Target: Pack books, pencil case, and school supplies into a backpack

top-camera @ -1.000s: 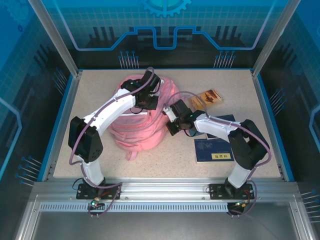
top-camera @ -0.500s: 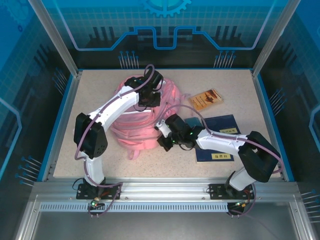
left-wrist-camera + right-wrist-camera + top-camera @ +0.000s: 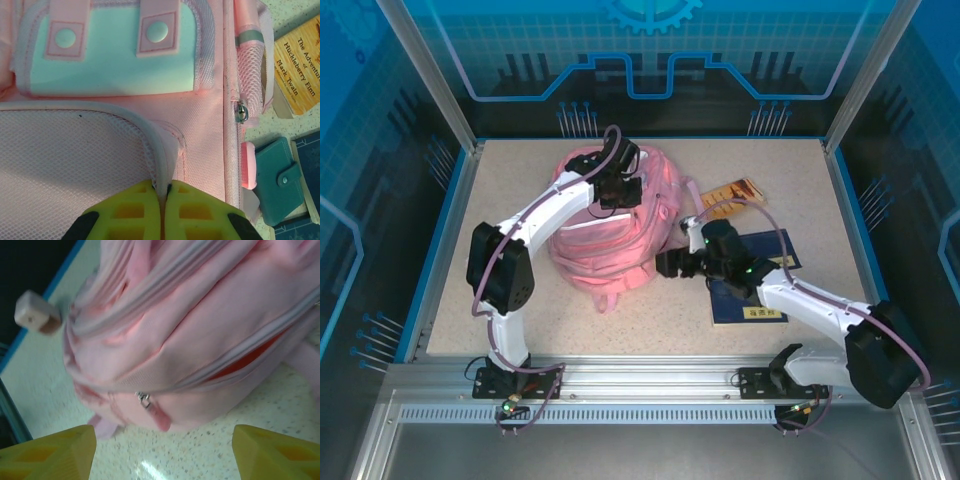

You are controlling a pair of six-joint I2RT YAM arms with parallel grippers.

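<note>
Backpack (image 3: 610,250) lies front-up, its long axis running near to far.

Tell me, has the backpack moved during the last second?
Yes. The near end of the backpack has swung slightly rightward, toward the nearer navy book, which stayed put.

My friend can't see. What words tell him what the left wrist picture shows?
The yellow-fingered left gripper pinches a mesh pocket edge of the soft pink fabric backpack. Beside it lie a tan-orange book, a teal snap wallet and a dark navy book.
</note>
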